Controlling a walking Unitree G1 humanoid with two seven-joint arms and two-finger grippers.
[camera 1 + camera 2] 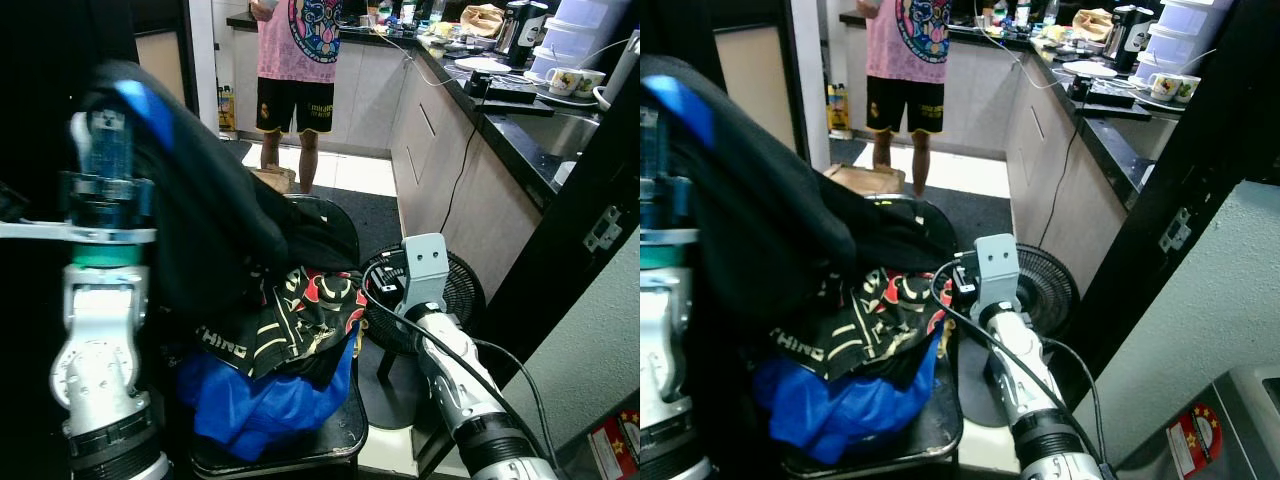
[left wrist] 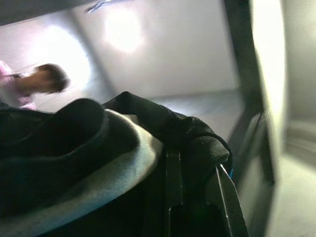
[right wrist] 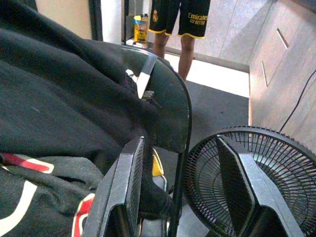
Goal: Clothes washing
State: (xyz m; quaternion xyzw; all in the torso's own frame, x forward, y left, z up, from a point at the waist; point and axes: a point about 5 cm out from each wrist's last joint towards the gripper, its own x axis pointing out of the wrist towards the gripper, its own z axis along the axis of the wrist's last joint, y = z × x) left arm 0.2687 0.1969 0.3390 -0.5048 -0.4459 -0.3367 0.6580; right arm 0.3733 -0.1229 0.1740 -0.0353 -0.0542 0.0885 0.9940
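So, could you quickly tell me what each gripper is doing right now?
Left gripper: shut on the black garment, lifted above the chair.
Right gripper: open, holding nothing, beside the chair's clothes pile.

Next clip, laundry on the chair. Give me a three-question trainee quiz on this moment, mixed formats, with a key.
1. True or false: the left gripper is shut on the black garment.
2. The right gripper is: A open beside the chair, B shut on the fan, C holding a mug.
3. What colour is the cloth lowest in the pile on the chair?

Key: 1 true; 2 A; 3 blue.
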